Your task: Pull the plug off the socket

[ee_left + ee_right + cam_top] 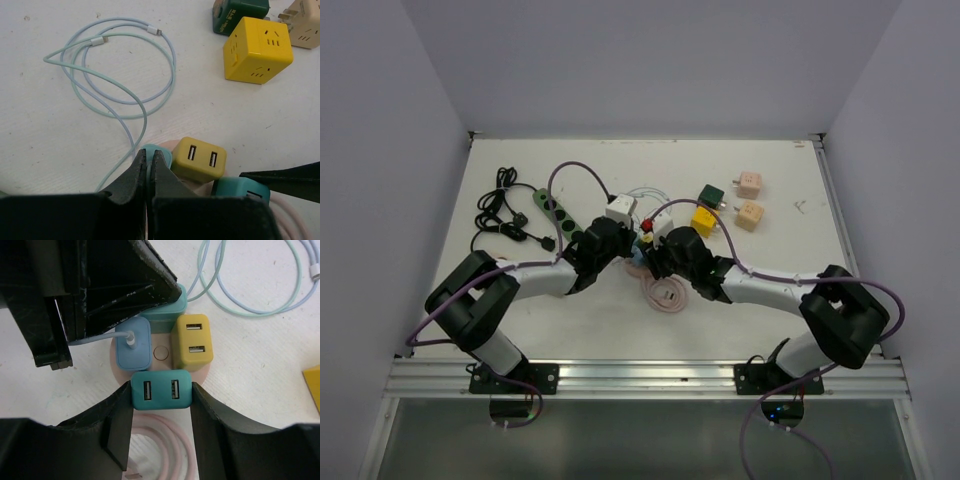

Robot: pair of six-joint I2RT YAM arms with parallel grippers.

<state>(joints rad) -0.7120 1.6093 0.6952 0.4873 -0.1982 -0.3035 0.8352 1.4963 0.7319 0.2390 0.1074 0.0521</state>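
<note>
A round pink socket (161,366) lies on the white table with several USB plugs seated in it. My right gripper (161,395) is shut on the near teal plug (160,389), one finger on each side of it. A yellow plug (192,342), a blue plug (134,342) with a cable, and a far teal plug (172,315) sit behind it. My left gripper (148,155) is shut, its tips resting at the far teal plug (162,152). In the top view the two grippers, left (628,252) and right (655,262), meet over the socket.
A pink cable coil (665,295) lies near the socket. Loose mint and lilac cables (125,65) loop behind it. A yellow cube adapter (257,50), a dark green one (237,15) and beige ones (750,215) stand to the right. A green power strip (560,215) and black cable (505,215) lie to the left.
</note>
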